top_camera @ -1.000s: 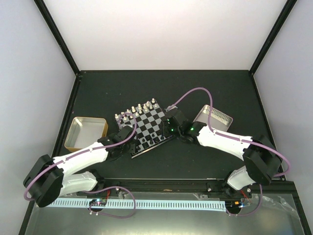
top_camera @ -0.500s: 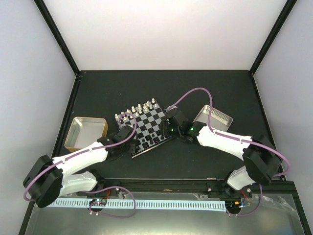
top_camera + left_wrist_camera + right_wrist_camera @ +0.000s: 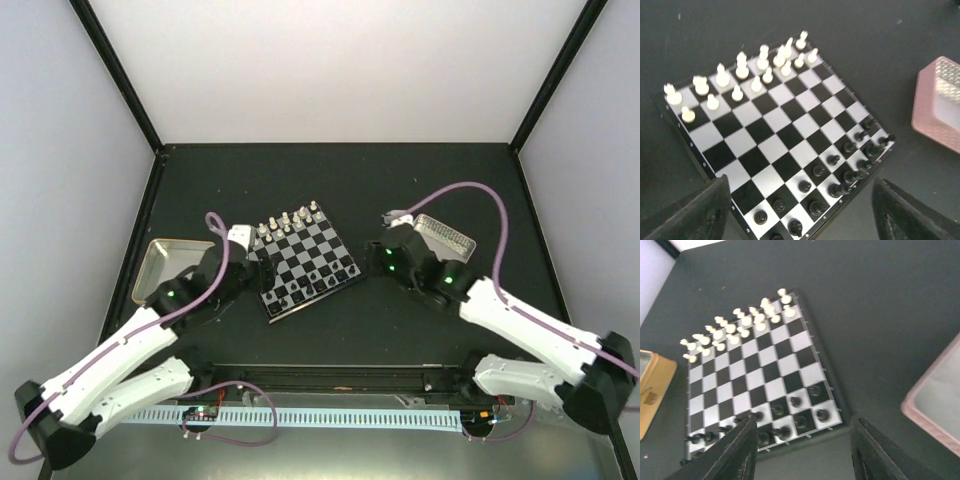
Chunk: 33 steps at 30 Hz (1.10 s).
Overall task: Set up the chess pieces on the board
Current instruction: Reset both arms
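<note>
The board (image 3: 305, 262) lies on the dark table with white chess pieces (image 3: 285, 222) in two rows along its far edge and black chess pieces (image 3: 312, 282) in two rows along its near edge. My left gripper (image 3: 258, 270) hovers off the board's left side, open and empty. In the left wrist view its fingers (image 3: 700, 215) frame the board (image 3: 775, 135), with black pieces (image 3: 840, 175) and white pieces (image 3: 747, 75) standing upright. My right gripper (image 3: 380, 255) sits off the board's right side, open and empty. Its fingers (image 3: 735, 450) frame the board's near edge (image 3: 805, 435).
A tan-rimmed tray (image 3: 170, 268) lies left of the board, behind my left arm. A pink-rimmed metal tray (image 3: 445, 238) lies to the right, behind my right wrist, and shows in the wrist views too (image 3: 940, 110) (image 3: 935, 410).
Both grippers have drawn back from the board's near corners, left arm leftward, right arm rightward. The left jaws have opened wide. The board has not moved and lies flat.
</note>
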Each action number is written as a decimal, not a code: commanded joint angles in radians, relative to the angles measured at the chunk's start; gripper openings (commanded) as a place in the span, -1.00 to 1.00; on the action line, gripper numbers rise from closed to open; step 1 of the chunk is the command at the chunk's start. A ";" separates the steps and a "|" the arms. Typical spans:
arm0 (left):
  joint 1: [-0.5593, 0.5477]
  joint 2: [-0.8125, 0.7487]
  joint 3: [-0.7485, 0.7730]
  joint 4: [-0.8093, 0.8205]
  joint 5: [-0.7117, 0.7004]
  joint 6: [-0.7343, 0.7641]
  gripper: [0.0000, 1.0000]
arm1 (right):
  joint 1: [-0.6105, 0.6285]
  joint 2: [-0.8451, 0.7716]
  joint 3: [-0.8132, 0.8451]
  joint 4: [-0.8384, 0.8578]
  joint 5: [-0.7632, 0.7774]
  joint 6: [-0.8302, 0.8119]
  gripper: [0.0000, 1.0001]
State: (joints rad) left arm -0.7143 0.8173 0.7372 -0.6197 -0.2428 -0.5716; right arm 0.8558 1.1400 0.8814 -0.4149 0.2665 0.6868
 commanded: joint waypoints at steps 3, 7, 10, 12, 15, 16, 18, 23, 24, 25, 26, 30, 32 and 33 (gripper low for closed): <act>0.005 -0.190 0.089 -0.074 -0.008 0.152 0.97 | -0.011 -0.230 -0.001 -0.362 0.233 0.008 0.33; 0.005 -0.312 0.134 -0.120 -0.052 0.190 0.98 | -0.011 -0.370 0.054 -0.515 0.294 -0.007 0.59; 0.004 -0.384 0.158 -0.139 -0.057 0.212 0.98 | -0.012 -0.474 0.090 -0.575 0.319 -0.027 0.83; 0.005 -0.424 0.178 -0.159 -0.067 0.232 0.98 | -0.011 -0.553 0.102 -0.594 0.327 -0.045 0.98; 0.005 -0.476 0.205 -0.200 -0.115 0.237 0.98 | -0.011 -0.631 0.126 -0.627 0.345 -0.052 1.00; 0.004 -0.492 0.214 -0.213 -0.125 0.239 0.98 | -0.011 -0.650 0.136 -0.643 0.355 -0.052 1.00; 0.005 -0.527 0.229 -0.235 -0.137 0.239 0.98 | -0.011 -0.678 0.159 -0.677 0.383 -0.046 1.00; 0.005 -0.597 0.270 -0.283 -0.168 0.242 0.98 | -0.011 -0.745 0.191 -0.710 0.421 -0.039 1.00; 0.005 -0.607 0.278 -0.292 -0.170 0.244 0.98 | -0.011 -0.754 0.195 -0.709 0.425 -0.039 1.00; 0.004 -0.617 0.283 -0.299 -0.172 0.249 0.98 | -0.011 -0.757 0.200 -0.716 0.430 -0.036 1.00; 0.005 -0.626 0.289 -0.306 -0.174 0.251 0.98 | -0.010 -0.759 0.206 -0.721 0.434 -0.034 1.00; 0.004 -0.643 0.291 -0.318 -0.171 0.255 0.98 | -0.012 -0.758 0.208 -0.721 0.436 -0.036 1.00; 0.005 -0.639 0.291 -0.323 -0.175 0.250 0.98 | -0.010 -0.759 0.205 -0.714 0.432 -0.036 1.00; 0.004 -0.637 0.289 -0.323 -0.174 0.249 0.98 | -0.010 -0.759 0.203 -0.711 0.431 -0.036 1.00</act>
